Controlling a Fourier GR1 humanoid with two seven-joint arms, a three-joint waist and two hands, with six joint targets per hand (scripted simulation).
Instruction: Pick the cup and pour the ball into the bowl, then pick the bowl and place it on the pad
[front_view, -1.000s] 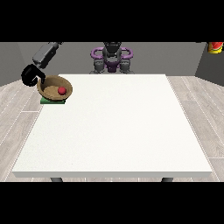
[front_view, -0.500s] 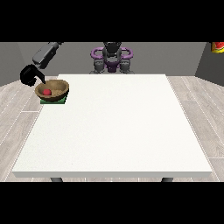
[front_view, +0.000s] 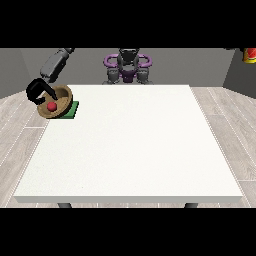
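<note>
Desk (front_view: 130, 145): a large white top, reaching from the robot toward the camera; the robot hand and the bowl, ball and pad sit at its far corner at the view's left.
Robot (front_view: 128, 67): small, beyond the desk's far edge, well to the side of the robot hand at the view's left.
Pad (front_view: 71, 111): green, flat on the desk, just below and beside the robot hand, partly hidden under the bowl.
Bowl (front_view: 56, 102): brown, tilted, its open mouth turned toward the camera and upward; its rim is against the robot hand and its lower side is over the pad.
Robot hand (front_view: 37, 91): black, at the view's left, fingers curled round the bowl's rim.
Ball (front_view: 51, 106): red, inside the bowl, just beside the robot hand.
</note>
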